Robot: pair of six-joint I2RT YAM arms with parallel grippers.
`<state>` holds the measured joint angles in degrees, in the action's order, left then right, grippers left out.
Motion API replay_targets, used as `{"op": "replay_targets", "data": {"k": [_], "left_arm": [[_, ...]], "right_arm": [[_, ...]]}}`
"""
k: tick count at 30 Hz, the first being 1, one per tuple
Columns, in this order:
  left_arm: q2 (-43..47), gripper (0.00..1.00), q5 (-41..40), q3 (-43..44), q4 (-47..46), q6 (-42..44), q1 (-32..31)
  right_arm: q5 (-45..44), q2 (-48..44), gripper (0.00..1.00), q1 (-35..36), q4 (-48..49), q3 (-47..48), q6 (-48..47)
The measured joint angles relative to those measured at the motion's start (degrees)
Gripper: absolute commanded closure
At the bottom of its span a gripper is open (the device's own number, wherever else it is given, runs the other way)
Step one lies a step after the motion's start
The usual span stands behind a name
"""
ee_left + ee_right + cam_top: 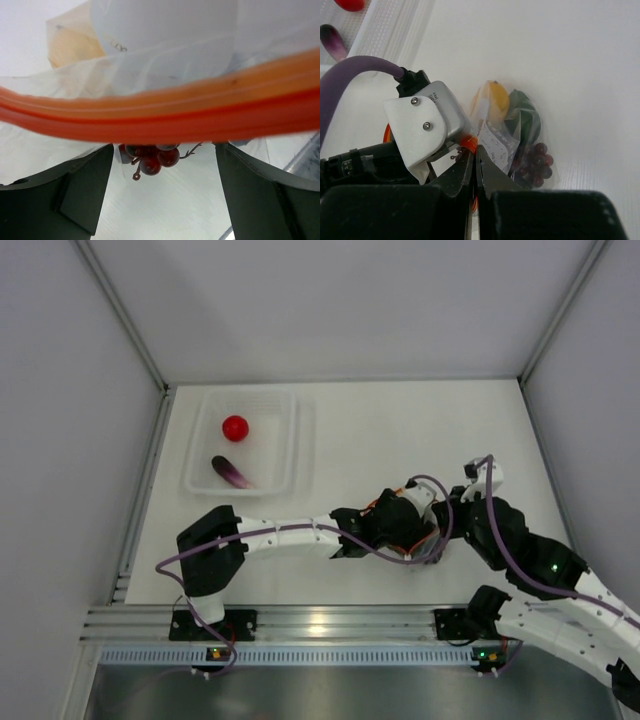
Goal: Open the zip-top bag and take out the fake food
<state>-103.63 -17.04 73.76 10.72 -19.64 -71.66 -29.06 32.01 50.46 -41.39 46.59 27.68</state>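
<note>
At the bag (496, 142) on the counter (400, 430), the left fingers (75, 190) gape below the orange strip (160, 112), grapes (150, 160) between them, while the right fingers (492, 175) pinch the bag's rim. That thin rim could slip the pinch, or the bag lift with the grapes. Lemon (495, 97) and green piece (525, 112) crowd alongside; tomato (235, 427) and eggplant (232, 472) lie in the tray (272, 445), far left.

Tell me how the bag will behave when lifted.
Probably floppy: the bag is thin crinkled film and would likely sag. The grapes and lemon sit loose inside, so they may slide to the low end. The zipper strip looks stiffer.
</note>
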Motion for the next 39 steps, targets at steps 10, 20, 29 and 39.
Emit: {"op": "replay_targets", "data": {"k": [10, 20, 29, 39], "left_arm": [[-3.0, 0.12, 2.6, -0.5, -10.3, 8.0, 0.2], [-9.8, 0.14, 0.7, 1.4, -15.6, 8.7, 0.3], [-8.7, 0.09, -0.5, -0.9, -17.1, 8.6, 0.2], [-6.1, 0.04, -1.1, -4.4, -16.3, 8.7, -0.2]], "right_arm": [[3.3, -4.3, 1.0, 0.0, -0.7, -2.8, -0.4], [1.6, -3.2, 1.0, -0.7, -2.8, -5.3, 0.2], [1.4, -2.8, 1.0, -0.7, -2.8, -5.3, 0.4], [1.9, -1.2, 1.0, -0.7, -2.3, -5.3, -0.2]]}}
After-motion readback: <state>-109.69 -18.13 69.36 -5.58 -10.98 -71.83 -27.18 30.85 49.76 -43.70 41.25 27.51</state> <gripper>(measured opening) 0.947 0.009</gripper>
